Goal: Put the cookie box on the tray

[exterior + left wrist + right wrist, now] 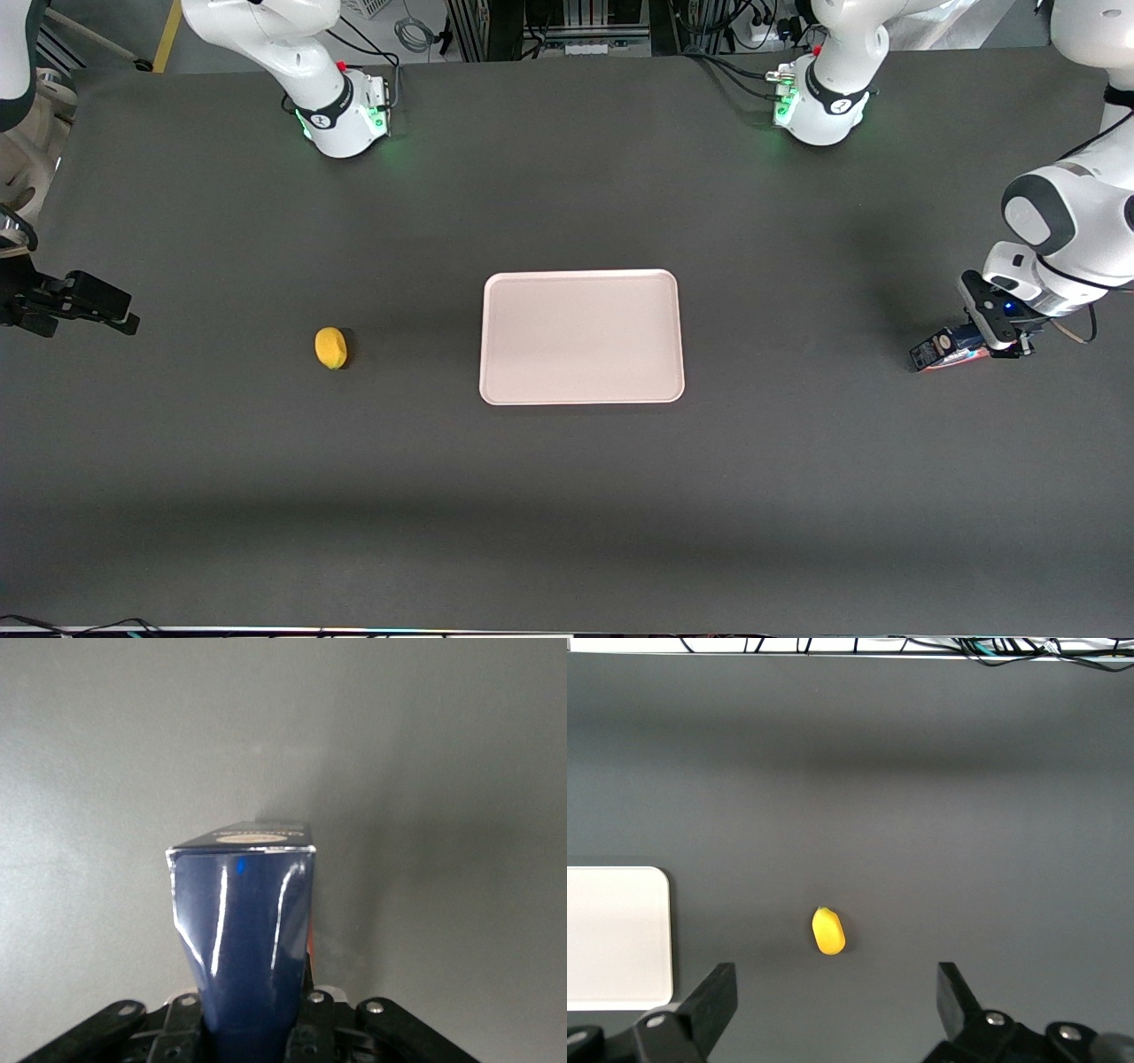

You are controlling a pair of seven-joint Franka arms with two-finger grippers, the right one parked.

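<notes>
The cookie box (941, 349), a slim dark navy carton with a red-orange face, is low over the table toward the working arm's end. My gripper (990, 344) is shut on one end of it. In the left wrist view the glossy navy cookie box (244, 930) runs away from the camera out of the gripper (252, 1028), and its sides are pinched in where the jaws squeeze it. I cannot tell whether the box touches the table. The pale pinkish tray (580, 276) lies flat mid-table with nothing on it, well apart from the box. A corner of the tray (611, 939) shows in the right wrist view.
A small yellow rounded object (330, 347) (828, 931) lies on the dark table beside the tray, toward the parked arm's end. Both arm bases stand along the table edge farthest from the front camera.
</notes>
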